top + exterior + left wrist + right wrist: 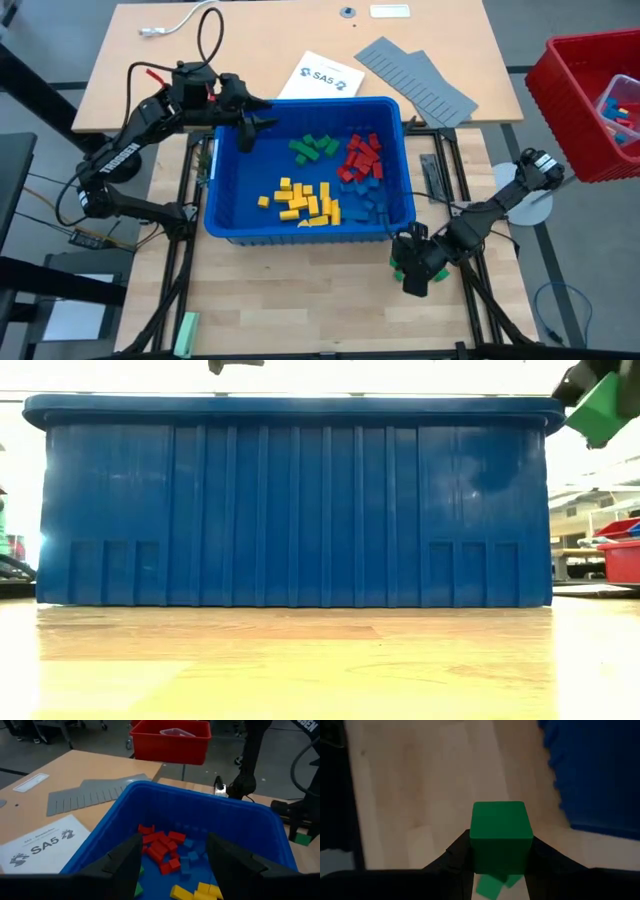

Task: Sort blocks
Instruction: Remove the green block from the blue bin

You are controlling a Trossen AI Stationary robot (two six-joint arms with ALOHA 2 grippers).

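A small green plastic block (499, 836) is being gripped between the closed jaws of the right gripper (413, 272), which is being held just outside the front right corner of the deep blue plastic bin (222, 190) on the wooden bench (300, 300). Inside the bin, the blocks are being kept in colour groups: green (312, 148), red (361, 157), yellow (304, 201) and blue (366, 199). The left gripper (246, 128) is being held over the bin's rear left corner, jaws spread and empty.
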